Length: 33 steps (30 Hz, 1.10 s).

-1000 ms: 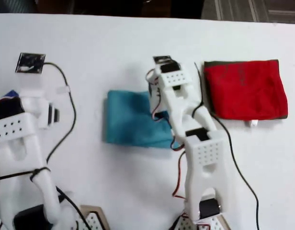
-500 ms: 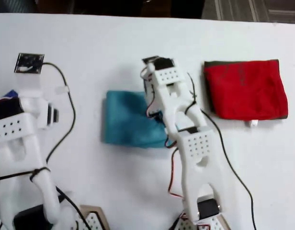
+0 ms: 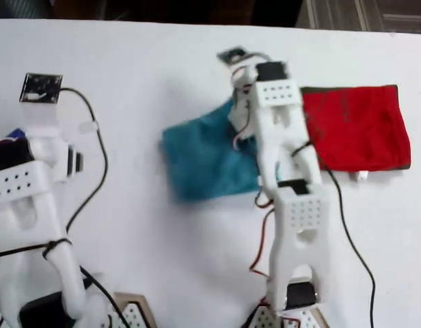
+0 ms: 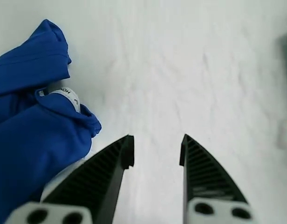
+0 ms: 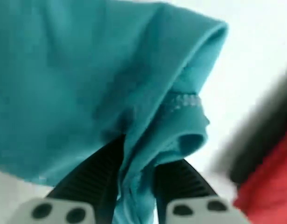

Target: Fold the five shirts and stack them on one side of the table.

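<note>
**Teal shirt gripped at one corner, beside the folded red one**

Looking down over the white table (image 3: 142, 55), the right arm (image 3: 292, 205) stretches out across the middle, and the left arm (image 3: 26, 198) stands off at the left edge. The teal shirt (image 3: 204, 157) lies mid-table as a skewed shape. Its long axis slants from the near left up to a drawn-out corner under the right arm's wrist. The folded red shirt (image 3: 357, 126) lies flat to the right of it, long side running across the table. The arm covers the gap, so I can't say if the two touch.

The right wrist view adds what the high one hides. The right gripper (image 5: 143, 154) has its fingers clamped on a bunched fold of the teal shirt (image 5: 78, 70), hem stitching showing, with the red shirt (image 5: 269, 186) at the edge.

The left wrist view shows a crumpled blue shirt (image 4: 27, 130) beside the left gripper (image 4: 156, 140), whose fingers are parted over bare table. From above, only a sliver of that blue shirt (image 3: 12, 134) peeks out.
</note>
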### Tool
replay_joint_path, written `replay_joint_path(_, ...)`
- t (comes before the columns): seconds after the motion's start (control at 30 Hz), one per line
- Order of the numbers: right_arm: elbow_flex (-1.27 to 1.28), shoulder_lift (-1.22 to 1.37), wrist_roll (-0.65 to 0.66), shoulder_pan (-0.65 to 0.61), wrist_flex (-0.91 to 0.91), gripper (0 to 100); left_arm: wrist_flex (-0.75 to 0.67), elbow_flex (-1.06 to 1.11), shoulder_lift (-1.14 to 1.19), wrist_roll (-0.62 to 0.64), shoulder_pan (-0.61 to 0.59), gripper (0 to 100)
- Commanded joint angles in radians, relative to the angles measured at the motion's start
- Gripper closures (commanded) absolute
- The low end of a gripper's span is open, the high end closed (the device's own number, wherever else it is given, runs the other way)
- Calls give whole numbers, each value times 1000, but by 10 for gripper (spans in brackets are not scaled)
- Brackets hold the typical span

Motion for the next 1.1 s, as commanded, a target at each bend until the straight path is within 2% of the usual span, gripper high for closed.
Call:
replay_joint_path(0.0,-38,-186,83,44,16,981,-20,-13,-34,-3,-9,815)
replay_joint_path(0.27,-46,-334,247,185,13,981,-20,-13,-34,-3,-9,815)
replay_joint_path(0.37,-46,-366,264,266,10,981,-20,-13,-34,-3,-9,815)
replay_joint_path(0.5,-46,-374,362,377,7,981,-31,-13,-34,-3,-9,815)
replay_joint_path(0.77,-48,-305,520,532,-39,981,-49,-13,-34,0,-9,815)
replay_joint_path(0.9,-77,-222,531,588,-114,981,-48,-13,-34,0,-9,815)
replay_joint_path(1.07,-239,-59,534,624,-170,981,-43,-13,-34,0,-9,815)
